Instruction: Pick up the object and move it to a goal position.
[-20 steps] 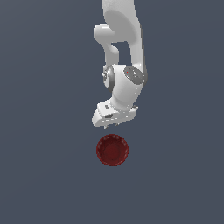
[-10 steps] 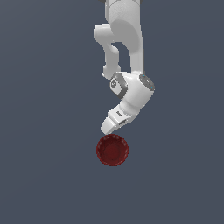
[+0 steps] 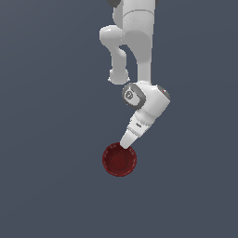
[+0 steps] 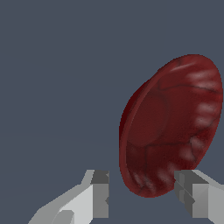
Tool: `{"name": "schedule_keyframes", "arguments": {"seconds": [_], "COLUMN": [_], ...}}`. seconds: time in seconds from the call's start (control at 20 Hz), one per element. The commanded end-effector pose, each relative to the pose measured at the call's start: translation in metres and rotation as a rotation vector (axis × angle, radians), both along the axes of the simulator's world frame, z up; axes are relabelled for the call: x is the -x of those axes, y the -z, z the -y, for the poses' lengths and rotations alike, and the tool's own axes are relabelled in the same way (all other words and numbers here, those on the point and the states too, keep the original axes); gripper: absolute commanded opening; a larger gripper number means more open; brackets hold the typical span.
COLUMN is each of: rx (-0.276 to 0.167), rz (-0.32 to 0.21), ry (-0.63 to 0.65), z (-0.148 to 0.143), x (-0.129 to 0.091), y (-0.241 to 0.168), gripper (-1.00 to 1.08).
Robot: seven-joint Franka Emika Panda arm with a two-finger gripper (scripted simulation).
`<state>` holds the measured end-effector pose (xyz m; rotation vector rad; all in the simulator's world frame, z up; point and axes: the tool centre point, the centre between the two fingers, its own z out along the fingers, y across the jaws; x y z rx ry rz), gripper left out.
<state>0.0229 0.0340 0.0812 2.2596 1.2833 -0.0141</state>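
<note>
I am noting the tool has dropped from above to the rim of the red bowl lying on the tabletop; fingers standing wide, straddling the rim edge; I am judging closure next.

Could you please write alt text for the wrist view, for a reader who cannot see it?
A small dark red round bowl with a thin rim fills much of the frame, its rim sitting between the open robot gripper's two pale grey fingers, which have not closed on it. Behind lies a plain blue-grey surface.
</note>
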Motion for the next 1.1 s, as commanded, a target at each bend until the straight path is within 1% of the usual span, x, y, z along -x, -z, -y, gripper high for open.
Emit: {"name": "schedule_keyframes", "arguments": {"seconds": [0.0,0.2,0.45,0.8,1.05], "rx": [0.028,0.059,0.080,0.081,0.083], "rz": [-0.006,-0.013,-0.019,-0.020,-0.020], "ry": [-0.062,-0.131,-0.180,-0.182,-0.186], "z": [-0.005,-0.010,-0.015,-0.014,-0.006], "x": [-0.001,-0.001,-0.001,-0.002,-0.007], "y": [0.005,0.010,0.014,0.017,0.030], "gripper": [0.28,0.28,0.28,0.28,0.28]}}
